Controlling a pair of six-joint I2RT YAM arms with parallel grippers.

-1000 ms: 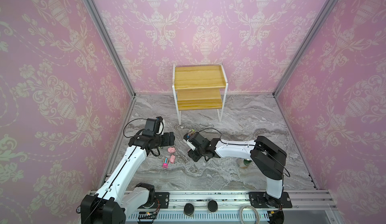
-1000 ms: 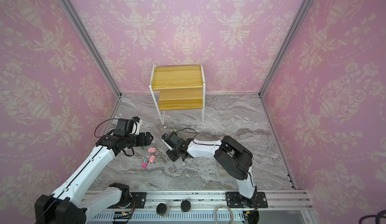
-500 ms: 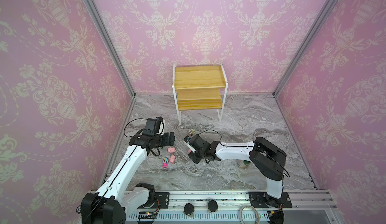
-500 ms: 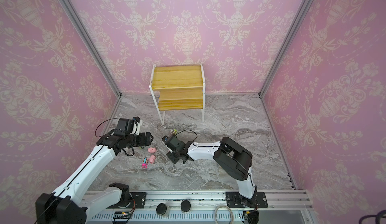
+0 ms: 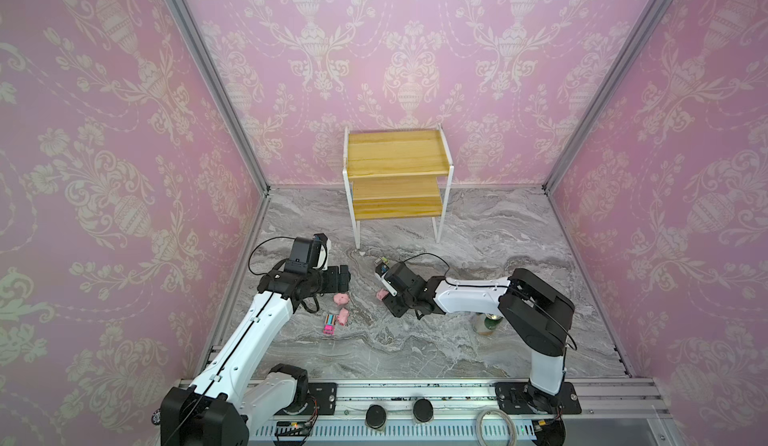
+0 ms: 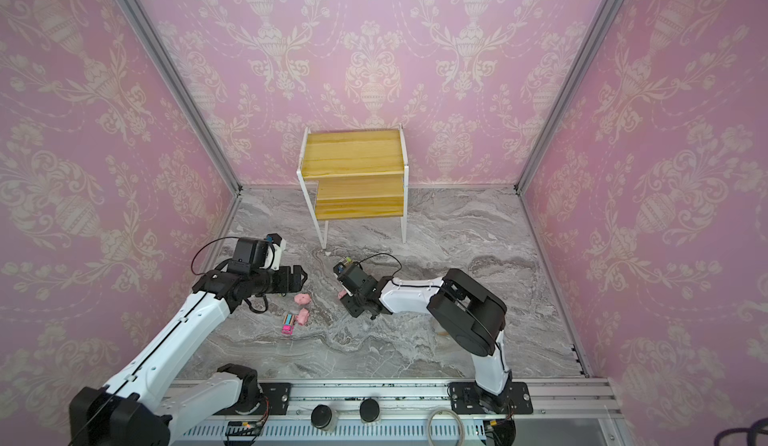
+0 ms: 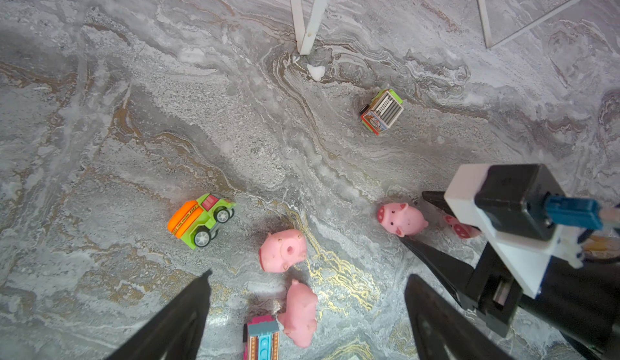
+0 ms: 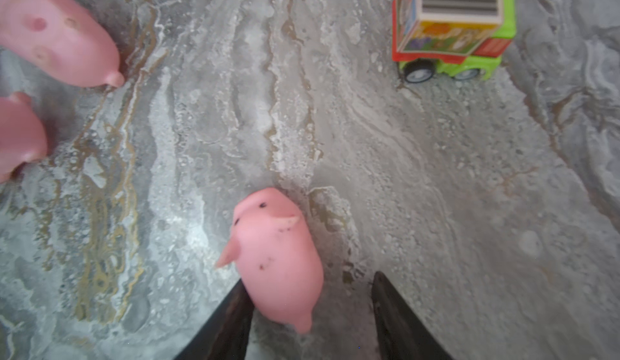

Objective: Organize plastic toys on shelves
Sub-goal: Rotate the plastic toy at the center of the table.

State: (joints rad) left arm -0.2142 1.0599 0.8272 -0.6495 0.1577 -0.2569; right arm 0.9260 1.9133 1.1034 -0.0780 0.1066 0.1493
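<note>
Plainly the right gripper (image 8: 310,278) is nearest to a pick. Its jaws stand partly open with nothing clamped. A pink pig (image 8: 275,257) lies on the tabletop (image 8: 436,207) between the two fingers, rump back in the gap and snout out past the tips. It seems to lean on one finger while a gap shows at the other, though this close view is soft and contact is not certain.

The left gripper (image 7: 308,274) hangs wide open and empty over a small cluster. A second pig (image 7: 282,251) sits just ahead of its tips. A third pig (image 7: 300,311) lies between its fingers, touching the pink-blue truck (image 7: 261,338). The orange-green truck (image 7: 201,219) stands ahead and outside one finger. The shelves (image 5: 395,157) stand well beyond both grippers, with no toy on either board.

The pigs look light, rounded and probably rubbery, so they should give under pressure. A pinch near the tapering rump could squirt one forward out of the jaws. The better hold is probably across the flanks at the fattest part of the body, with the fingers centred first so both pads meet it together. The trucks look like hard, light plastic on free wheels and may roll when nudged. I would take them across the cab or body sides, not over the wheels.
</note>
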